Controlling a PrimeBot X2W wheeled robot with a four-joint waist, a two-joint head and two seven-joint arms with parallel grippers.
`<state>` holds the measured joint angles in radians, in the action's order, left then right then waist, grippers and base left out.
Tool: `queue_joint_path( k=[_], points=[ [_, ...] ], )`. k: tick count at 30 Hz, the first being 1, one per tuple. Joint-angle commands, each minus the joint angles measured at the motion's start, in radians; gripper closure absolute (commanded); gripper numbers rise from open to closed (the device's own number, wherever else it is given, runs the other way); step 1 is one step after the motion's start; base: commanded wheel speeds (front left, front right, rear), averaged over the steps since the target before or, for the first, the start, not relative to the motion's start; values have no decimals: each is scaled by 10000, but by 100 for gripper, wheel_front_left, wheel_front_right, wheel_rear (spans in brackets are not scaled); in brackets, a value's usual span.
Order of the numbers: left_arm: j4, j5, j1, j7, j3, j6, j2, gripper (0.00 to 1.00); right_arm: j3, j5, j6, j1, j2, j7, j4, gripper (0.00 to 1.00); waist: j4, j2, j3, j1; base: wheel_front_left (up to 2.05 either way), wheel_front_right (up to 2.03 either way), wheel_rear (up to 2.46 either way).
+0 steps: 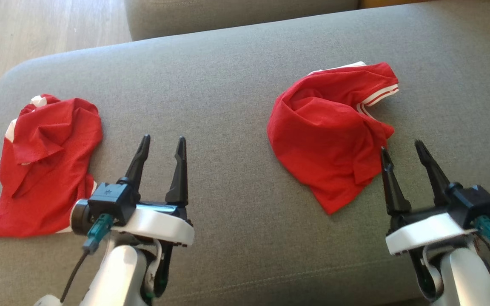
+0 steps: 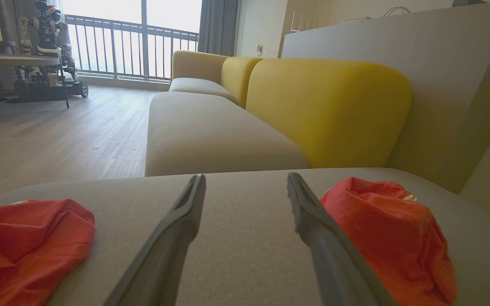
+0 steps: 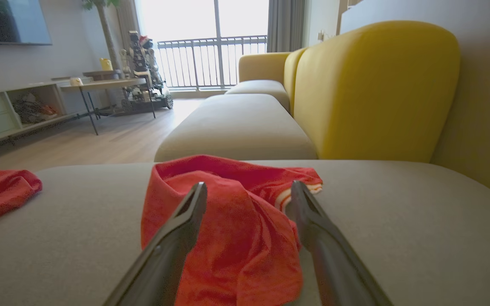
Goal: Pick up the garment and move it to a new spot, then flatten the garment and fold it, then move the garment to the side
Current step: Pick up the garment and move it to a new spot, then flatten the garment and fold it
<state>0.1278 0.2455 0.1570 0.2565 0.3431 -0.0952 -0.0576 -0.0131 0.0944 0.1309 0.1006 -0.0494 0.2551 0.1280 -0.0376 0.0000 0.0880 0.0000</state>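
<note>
With fingers (image 1: 180,170) apart on my left gripper (image 1: 163,138) and right gripper (image 1: 400,145), the crumpled red fabric garment (image 1: 326,127) lay right of the grey sofa cushion's (image 1: 228,85) middle, where a shallow pinch risked snagging one layer.

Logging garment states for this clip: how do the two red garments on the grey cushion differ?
The right garment shows a white-striped hem at its far edge; the left garment shows only small white patches. The right garment lies just ahead of the open right claw; the left garment lies out to the side of the open left claw. Both are red, crumpled and unfolded on the grey cushion.
</note>
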Motion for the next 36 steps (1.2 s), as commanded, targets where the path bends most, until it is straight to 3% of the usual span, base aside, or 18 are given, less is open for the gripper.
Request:
queue_joint_path(
  k=[1, 8, 12, 18, 26, 27, 28, 29, 36],
  points=[
    [-384, -127, 387, 52, -494, 103, -3, 0, 34, -83, -2, 69, -8, 44, -12, 0, 1, 0, 35, 0, 0, 0, 0],
    [-241, -414, 428, 52, -778, 339, 51, 0, -82, 440, -2, 340, -8, 18, 1345, 0, 134, 0, 294, 0, 0, 0, 0],
    [-113, -351, 493, 53, -642, 428, 67, 0, -97, 173, -2, 818, -8, -1, 2571, 0, 352, 0, 533, 0, 0, 0, 0],
    [-5, -307, 725, 53, -442, 385, 71, 0, -301, 186, -2, 1765, -8, 29, 4068, 0, 666, 0, 822, 0, 0, 0, 0],
    [175, -258, 813, 53, -306, 371, 72, 0, -764, -104, -2, 2411, -8, 61, 5180, 0, 897, 0, 973, 0, 0, 0, 0],
    [189, -253, 829, 53, -279, 368, 73, 0, -815, -55, -2, 2471, -8, 62, 5310, 18, 930, 0, 992, 0, 0, 0, 0],
    [203, -247, 847, 53, -255, 364, 73, 0, -866, -37, -2, 2524, -8, 62, 5411, 71, 954, 0, 1004, 0, 0, 0, 0],
    [216, -242, 863, 53, -233, 360, 73, 0, -904, -31, -2, 2568, -8, 63, 5491, 100, 977, 0, 1013, 0, 0, 0, 0],
    [323, -234, 823, 53, -184, 317, 73, 0, -1289, 416, -2, 2668, -8, 65, 5208, 100, 1012, 0, 826, 0, 0, 0, 0]
  ],
)
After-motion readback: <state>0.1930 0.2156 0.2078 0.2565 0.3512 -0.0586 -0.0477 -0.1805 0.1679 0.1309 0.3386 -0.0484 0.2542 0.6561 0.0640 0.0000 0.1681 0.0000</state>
